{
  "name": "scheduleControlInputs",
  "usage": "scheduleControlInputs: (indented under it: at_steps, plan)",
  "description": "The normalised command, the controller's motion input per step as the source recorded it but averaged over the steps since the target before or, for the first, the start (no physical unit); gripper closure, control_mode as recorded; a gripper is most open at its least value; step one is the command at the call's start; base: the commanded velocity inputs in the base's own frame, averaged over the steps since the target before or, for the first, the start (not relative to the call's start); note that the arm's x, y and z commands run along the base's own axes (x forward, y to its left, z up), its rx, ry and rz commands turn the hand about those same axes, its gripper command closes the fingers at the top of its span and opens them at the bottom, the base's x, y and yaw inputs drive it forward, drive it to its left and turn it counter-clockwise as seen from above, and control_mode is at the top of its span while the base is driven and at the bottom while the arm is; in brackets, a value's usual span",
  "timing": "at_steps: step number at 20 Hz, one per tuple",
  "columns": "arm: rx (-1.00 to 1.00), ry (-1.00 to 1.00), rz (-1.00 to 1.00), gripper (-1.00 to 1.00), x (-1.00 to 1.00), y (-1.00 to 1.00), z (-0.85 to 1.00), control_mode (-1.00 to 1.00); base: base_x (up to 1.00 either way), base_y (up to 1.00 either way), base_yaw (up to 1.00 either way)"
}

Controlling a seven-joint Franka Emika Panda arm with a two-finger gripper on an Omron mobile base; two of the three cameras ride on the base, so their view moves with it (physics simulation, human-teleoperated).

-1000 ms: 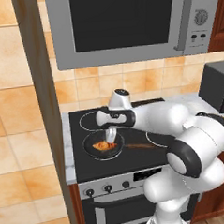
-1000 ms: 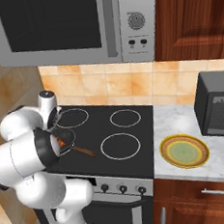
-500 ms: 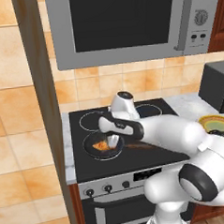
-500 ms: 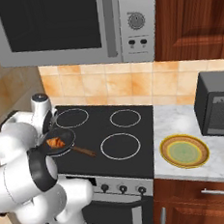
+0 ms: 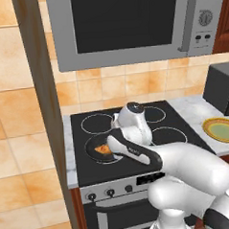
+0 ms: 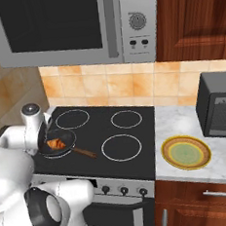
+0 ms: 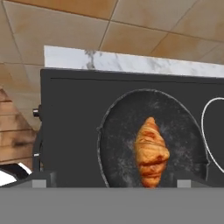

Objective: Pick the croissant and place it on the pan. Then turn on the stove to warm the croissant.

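Note:
The golden-orange croissant (image 7: 151,151) lies in the middle of the dark round pan (image 7: 118,144), free of the fingers. The pan (image 6: 63,137) sits on the front left burner of the black stove (image 6: 133,154), its wooden handle (image 6: 84,152) pointing right. My gripper (image 7: 114,181) hangs above the pan's near edge, open wide, with nothing between its fingertips (image 7: 41,179). In the left base view my white hand (image 5: 131,122) stands just right of the pan (image 5: 95,147) and the croissant (image 5: 104,148). Small black knobs (image 5: 110,192) line the stove's (image 5: 102,121) silver front.
A grey microwave (image 5: 125,24) hangs over the cooktop. A yellow-green rimmed plate (image 6: 186,152) lies on the marble counter to the right, with a dark box appliance (image 6: 222,107) behind it. A wooden panel (image 5: 43,92) bounds the left side.
My hand has drawn up and back from the pan while the arm's elbow swung low toward the front. The croissant has stayed in the pan.

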Motion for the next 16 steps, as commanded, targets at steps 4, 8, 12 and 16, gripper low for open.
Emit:
scheduleControlInputs:
  at_steps: [4,8,12,16]
  plan:
    - [0.00,-0.07,0.00,-1.00,-0.38,0.00,0.34,-1.00,0.00,0.00,0.00]
    - [-0.01,-0.05,0.00,-1.00,-0.34,0.00,0.35,-1.00,0.00,0.00,0.00]
    - [-0.04,-0.02,0.01,-1.00,-0.26,0.00,0.39,-1.00,0.00,0.00,0.00]
    - [-0.13,0.00,0.00,-1.00,-0.21,0.00,0.42,-1.00,0.00,0.00,0.00]
